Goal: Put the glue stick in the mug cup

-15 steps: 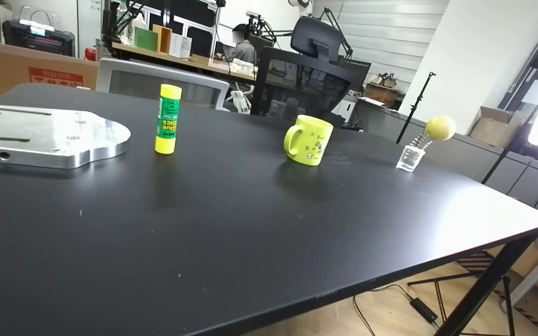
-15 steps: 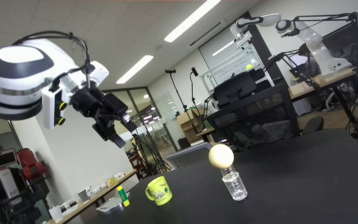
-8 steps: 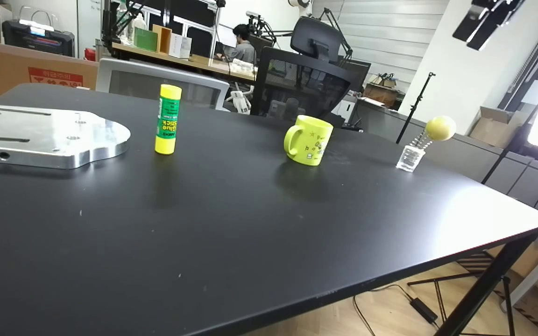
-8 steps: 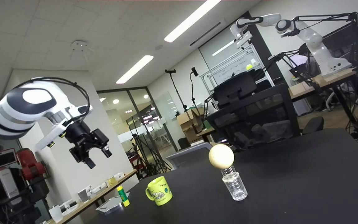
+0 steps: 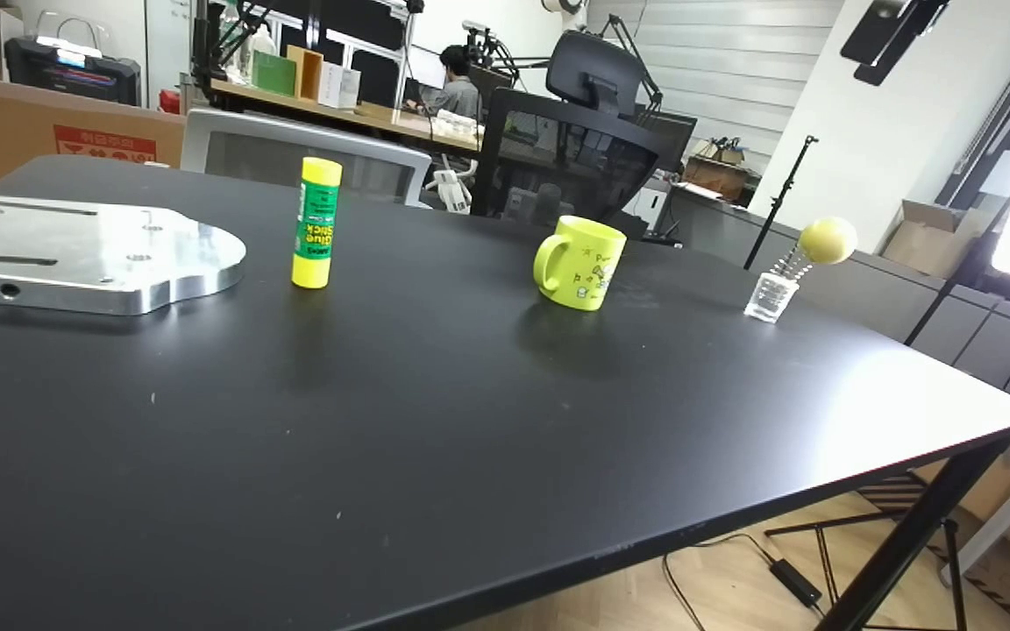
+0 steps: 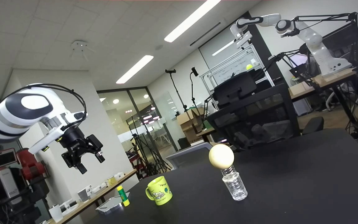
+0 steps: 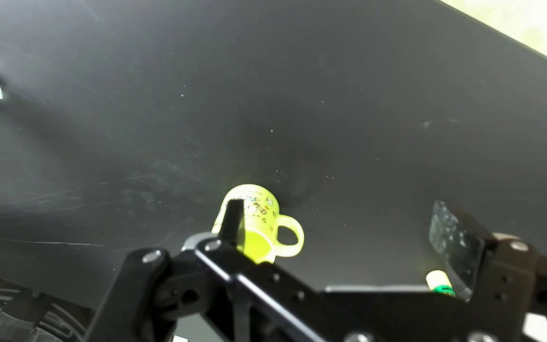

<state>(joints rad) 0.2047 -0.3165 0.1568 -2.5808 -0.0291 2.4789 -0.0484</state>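
Observation:
The glue stick [image 5: 316, 223], a slim yellow cylinder with a green label, stands upright on the black table. It also shows in an exterior view [image 6: 123, 196]. The lime mug cup [image 5: 590, 263] stands upright with its handle toward the glue stick; it also shows in an exterior view [image 6: 161, 192]. My gripper [image 6: 90, 163] is open and empty, high above the table. In the wrist view, the fingers [image 7: 337, 209] are wide apart. The left finger overlaps the mug cup [image 7: 261, 209]. The glue stick's top [image 7: 438, 280] shows beside the right finger; its lower part is hidden.
A clear holder [image 6: 235, 185] with a pale yellow ball [image 6: 221, 156] stands on the table, on the mug's far side from the glue stick. A silver metal plate [image 5: 75, 250] lies beside the glue stick. Chairs [image 5: 571, 158] stand behind the table edge.
The arm has swung left and down in an exterior view, and the gripper has turned. Its fingers have come into the top right of an exterior view. The glue stick and mug have not moved.

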